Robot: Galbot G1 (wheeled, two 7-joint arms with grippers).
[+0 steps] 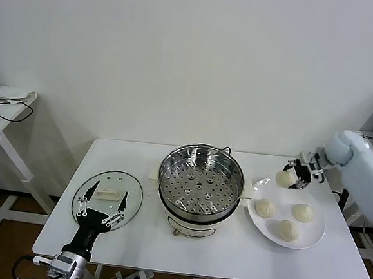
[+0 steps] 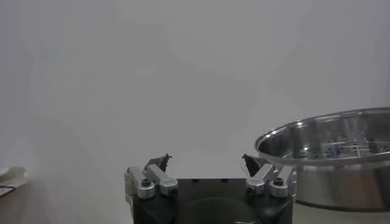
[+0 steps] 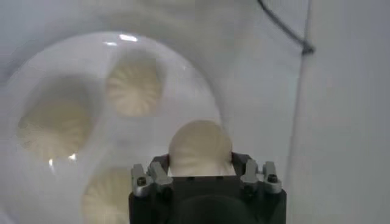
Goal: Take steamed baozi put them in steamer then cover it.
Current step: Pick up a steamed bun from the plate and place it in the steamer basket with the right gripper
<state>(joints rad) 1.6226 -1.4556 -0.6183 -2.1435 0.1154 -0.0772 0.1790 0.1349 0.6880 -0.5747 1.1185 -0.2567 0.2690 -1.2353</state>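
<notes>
Right gripper (image 1: 291,174) jaws clamped on one baozi (image 1: 286,178), held up off the plate (image 1: 317,232), over its rim on the side toward the wall; three more baozi (image 1: 264,208) sit on the plate, right of the steamer; steamer basket empty, glass lid (image 1: 134,193) lies to its left; left gripper (image 1: 103,201) jaws wide apart, hovering over that lid; step in hand: first bun pick-up; next move calls for carrying it across to the steamer and lowering it onto the perforated floor before release.

You face a plain white wall (image 1: 193,56) behind the white worktop (image 1: 230,246); a smaller white side table (image 1: 0,121) stands beyond its left edge.
</notes>
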